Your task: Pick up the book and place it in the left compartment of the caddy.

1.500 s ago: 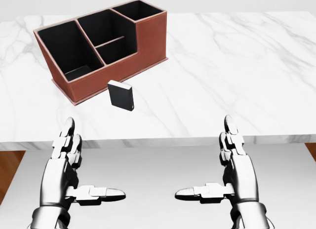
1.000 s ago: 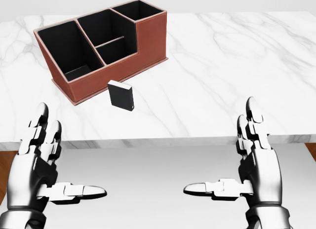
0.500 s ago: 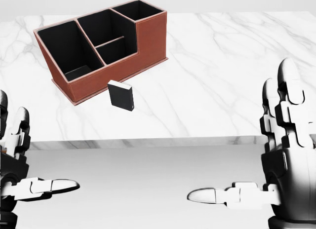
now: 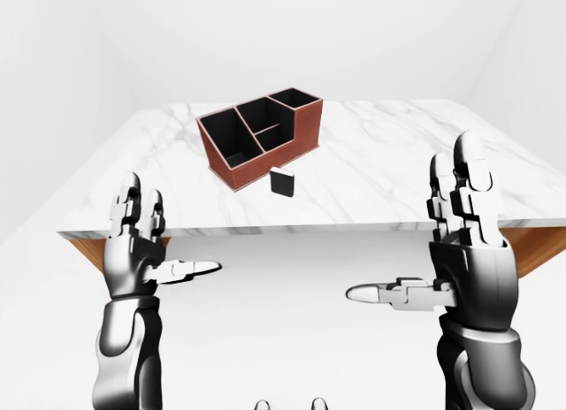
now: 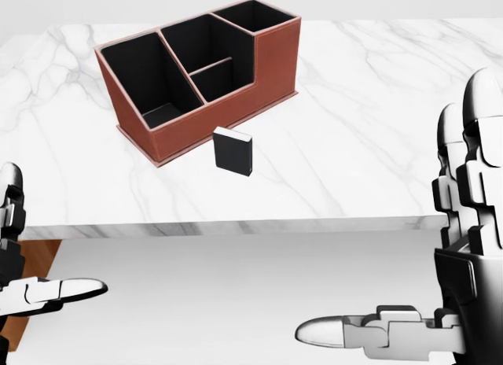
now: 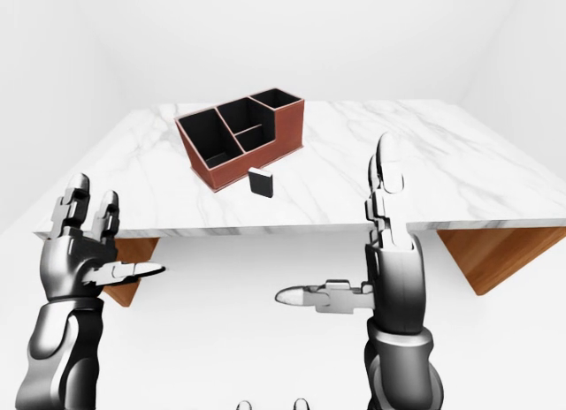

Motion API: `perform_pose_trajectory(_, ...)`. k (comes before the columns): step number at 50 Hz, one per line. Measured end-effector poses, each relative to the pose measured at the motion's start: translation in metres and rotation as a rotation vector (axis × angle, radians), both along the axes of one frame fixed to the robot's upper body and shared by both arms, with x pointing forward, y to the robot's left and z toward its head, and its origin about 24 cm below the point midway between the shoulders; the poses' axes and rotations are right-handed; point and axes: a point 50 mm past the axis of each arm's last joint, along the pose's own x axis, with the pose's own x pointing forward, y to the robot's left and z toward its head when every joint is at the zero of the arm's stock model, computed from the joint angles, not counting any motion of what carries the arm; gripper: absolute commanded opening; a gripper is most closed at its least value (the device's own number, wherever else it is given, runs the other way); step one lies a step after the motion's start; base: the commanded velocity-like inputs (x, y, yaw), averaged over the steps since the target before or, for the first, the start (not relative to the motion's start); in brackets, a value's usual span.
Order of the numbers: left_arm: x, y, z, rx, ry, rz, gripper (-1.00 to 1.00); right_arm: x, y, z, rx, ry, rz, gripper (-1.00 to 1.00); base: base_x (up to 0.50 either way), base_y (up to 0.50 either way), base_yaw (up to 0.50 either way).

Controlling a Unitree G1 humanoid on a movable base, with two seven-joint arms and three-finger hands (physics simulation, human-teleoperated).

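A small black book (image 5: 233,151) stands upright on the white marble table (image 5: 369,121), just below the brown caddy (image 5: 200,74) in the head view. The caddy's left compartment (image 5: 141,78) is open and dark inside. My left hand (image 4: 141,242) is open with fingers up, below the table's near edge at the left. My right hand (image 4: 460,242) is open with fingers up at the right, thumb pointing left. Both hands are empty and well short of the book.
The table's near edge (image 5: 236,227) runs across the head view, with pale floor below it. Brown wooden table supports (image 6: 486,255) show under the top. White walls surround the table.
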Motion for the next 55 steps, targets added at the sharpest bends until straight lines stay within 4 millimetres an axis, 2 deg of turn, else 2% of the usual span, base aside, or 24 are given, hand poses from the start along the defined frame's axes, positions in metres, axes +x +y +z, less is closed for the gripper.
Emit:
perform_pose_trajectory(12, -0.0012, 0.0024, 0.0027, 0.003, -0.011, 0.008, 1.0, -0.0011, 0.0017, 0.0009, 0.008, -0.005, 0.011, 1.0, 0.03, 0.5, 0.0)
perform_pose_trajectory(55, -0.0044, 0.0035, 0.0072, 0.007, -0.032, 0.013, 1.0, -0.002, 0.0013, -0.0014, 0.075, 0.01, 0.069, 1.0, 0.5, 0.09, 0.0)
